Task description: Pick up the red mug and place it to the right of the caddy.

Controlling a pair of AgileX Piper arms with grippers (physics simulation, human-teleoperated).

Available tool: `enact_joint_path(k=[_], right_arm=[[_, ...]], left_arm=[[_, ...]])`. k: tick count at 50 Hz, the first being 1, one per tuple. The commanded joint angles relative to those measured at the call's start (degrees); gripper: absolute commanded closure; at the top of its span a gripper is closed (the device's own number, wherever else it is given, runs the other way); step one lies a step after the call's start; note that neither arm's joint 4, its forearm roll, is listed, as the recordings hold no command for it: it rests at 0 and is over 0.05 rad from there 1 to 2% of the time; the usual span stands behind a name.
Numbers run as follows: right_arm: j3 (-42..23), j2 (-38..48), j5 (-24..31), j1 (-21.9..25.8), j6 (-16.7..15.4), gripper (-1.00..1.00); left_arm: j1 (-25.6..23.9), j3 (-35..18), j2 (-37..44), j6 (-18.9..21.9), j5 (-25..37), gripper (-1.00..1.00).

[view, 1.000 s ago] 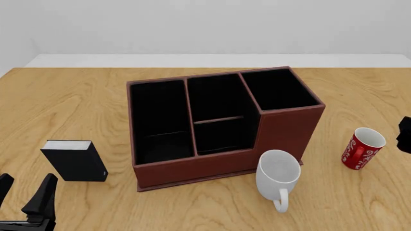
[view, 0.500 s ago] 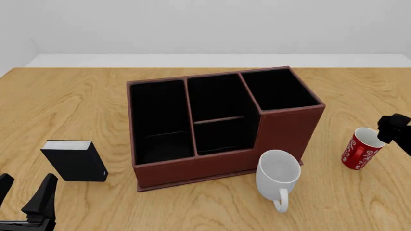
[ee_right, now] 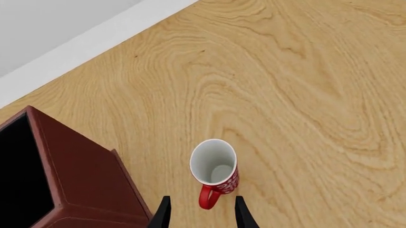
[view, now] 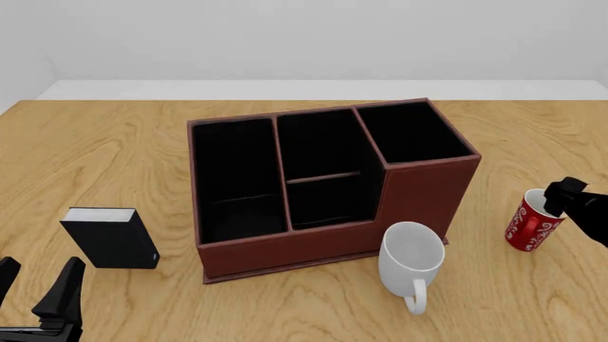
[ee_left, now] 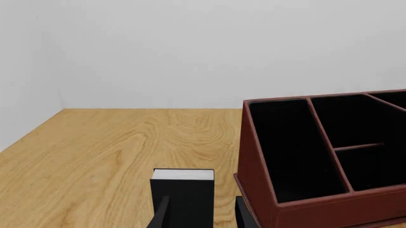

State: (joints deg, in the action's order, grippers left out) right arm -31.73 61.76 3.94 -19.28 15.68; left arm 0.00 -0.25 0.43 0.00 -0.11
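The red mug [view: 528,228] stands upright on the table to the right of the caddy [view: 323,187], apart from it. My right gripper [view: 557,195] hovers over the mug's rim, open. In the right wrist view the red mug [ee_right: 215,166] shows its white inside, its handle pointing toward the gap between my open right gripper [ee_right: 201,217] fingers, with the caddy [ee_right: 70,164] corner beside it. My left gripper [view: 36,283] rests open near the table's front left corner.
A larger white mug [view: 411,261] stands in front of the caddy's right end. A small black box [view: 112,237] stands left of the caddy; the left wrist view shows this black box [ee_left: 182,192] just beyond my left gripper [ee_left: 203,218], with the caddy [ee_left: 317,156] alongside.
My right gripper has come in from the right edge of the front view and now sits over the red mug's rim. The mug and left arm have not moved.
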Motion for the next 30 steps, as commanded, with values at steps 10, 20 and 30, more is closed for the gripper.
enact_joint_path(k=[10, 20, 30], right_arm=[[0.05, 9.16, -5.65, 0.34, 0.30, -1.00], [-0.05, 11.24, -6.74, 0.33, 0.13, -1.00], [0.17, 12.97, -7.77, 0.48, 0.50, -1.00]], left_arm=[[0.00, 0.00, 0.00, 0.00, 0.00, -1.00], [0.00, 0.00, 0.00, 0.00, 0.00, -1.00], [0.00, 0.00, 0.00, 0.00, 0.00, -1.00]])
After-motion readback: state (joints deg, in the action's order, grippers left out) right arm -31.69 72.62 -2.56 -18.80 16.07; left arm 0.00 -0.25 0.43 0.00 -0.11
